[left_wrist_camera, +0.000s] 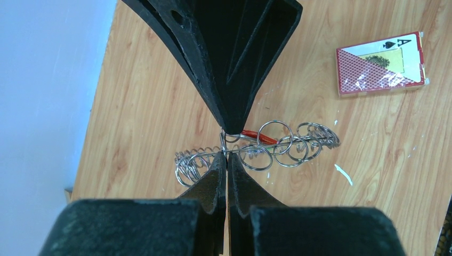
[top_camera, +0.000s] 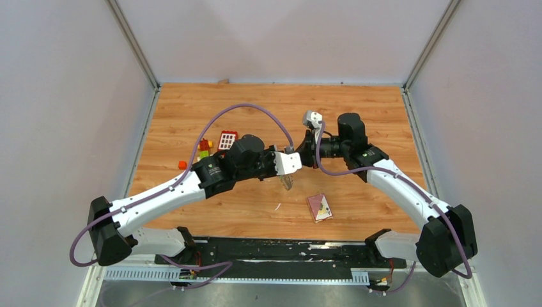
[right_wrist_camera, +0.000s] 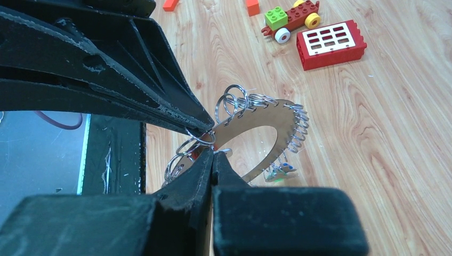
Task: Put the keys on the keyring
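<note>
The keyring (right_wrist_camera: 266, 114) is a flat grey ring with many small wire loops on its rim. It hangs in the air between my two grippers; it also shows in the top view (top_camera: 287, 181) and edge-on in the left wrist view (left_wrist_camera: 298, 143). My left gripper (left_wrist_camera: 226, 156) is shut on the ring's rim, and appears in the top view (top_camera: 298, 165). My right gripper (right_wrist_camera: 213, 153) is shut on the rim too, right beside a red tag (left_wrist_camera: 257, 136), tip to tip with the left gripper. Blue and green tagged keys (right_wrist_camera: 282, 169) hang from the ring's far side.
A maroon card box (top_camera: 319, 206) lies on the wooden table near the front, also in the left wrist view (left_wrist_camera: 381, 64). A red block with white squares (top_camera: 227, 140), a toy brick car (top_camera: 204, 146) and a small orange brick (top_camera: 182, 164) lie at the left.
</note>
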Tool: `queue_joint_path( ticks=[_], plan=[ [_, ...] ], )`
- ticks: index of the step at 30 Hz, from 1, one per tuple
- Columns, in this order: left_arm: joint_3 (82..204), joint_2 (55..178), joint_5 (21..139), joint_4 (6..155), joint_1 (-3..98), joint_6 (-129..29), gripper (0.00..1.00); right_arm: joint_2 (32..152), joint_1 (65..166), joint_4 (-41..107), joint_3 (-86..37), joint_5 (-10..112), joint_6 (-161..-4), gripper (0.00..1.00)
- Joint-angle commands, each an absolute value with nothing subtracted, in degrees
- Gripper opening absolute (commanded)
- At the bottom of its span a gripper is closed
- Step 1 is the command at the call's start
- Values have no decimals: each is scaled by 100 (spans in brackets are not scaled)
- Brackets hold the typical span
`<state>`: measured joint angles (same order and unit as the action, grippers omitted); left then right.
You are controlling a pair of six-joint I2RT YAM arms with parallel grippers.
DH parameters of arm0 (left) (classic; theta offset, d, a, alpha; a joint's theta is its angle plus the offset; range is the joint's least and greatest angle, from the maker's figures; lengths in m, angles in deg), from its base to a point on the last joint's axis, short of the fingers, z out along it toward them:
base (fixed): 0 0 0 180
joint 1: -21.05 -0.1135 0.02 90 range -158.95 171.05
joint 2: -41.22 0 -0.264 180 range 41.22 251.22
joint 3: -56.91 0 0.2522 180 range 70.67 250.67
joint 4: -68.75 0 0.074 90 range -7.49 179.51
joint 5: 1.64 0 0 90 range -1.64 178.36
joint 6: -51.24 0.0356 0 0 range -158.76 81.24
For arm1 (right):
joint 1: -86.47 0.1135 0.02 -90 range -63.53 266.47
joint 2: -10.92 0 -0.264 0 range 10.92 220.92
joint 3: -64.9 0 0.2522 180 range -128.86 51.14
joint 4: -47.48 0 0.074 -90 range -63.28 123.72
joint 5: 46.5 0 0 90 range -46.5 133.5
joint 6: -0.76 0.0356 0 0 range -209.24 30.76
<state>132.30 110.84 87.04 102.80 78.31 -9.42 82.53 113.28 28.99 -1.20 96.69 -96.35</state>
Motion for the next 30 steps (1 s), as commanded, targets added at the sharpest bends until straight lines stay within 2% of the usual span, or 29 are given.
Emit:
queue_joint_path(
  ticks=[1,9,17,30],
  plan=[
    [13237,10793,8230,10097,7910,-906,0,8299,11240,3039,-331,9325,-9697,0],
    [13133,10746,8252,10045,7915,-822,0,8169,11201,3031,-284,9889,-9950,0],
    [13095,10519,7653,10207,7901,-492,0,8159,11187,3051,-197,10577,-10211,0],
    [13031,10417,6816,10371,7833,-316,0,8315,11362,3212,-81,10696,-10255,0]
  ],
)
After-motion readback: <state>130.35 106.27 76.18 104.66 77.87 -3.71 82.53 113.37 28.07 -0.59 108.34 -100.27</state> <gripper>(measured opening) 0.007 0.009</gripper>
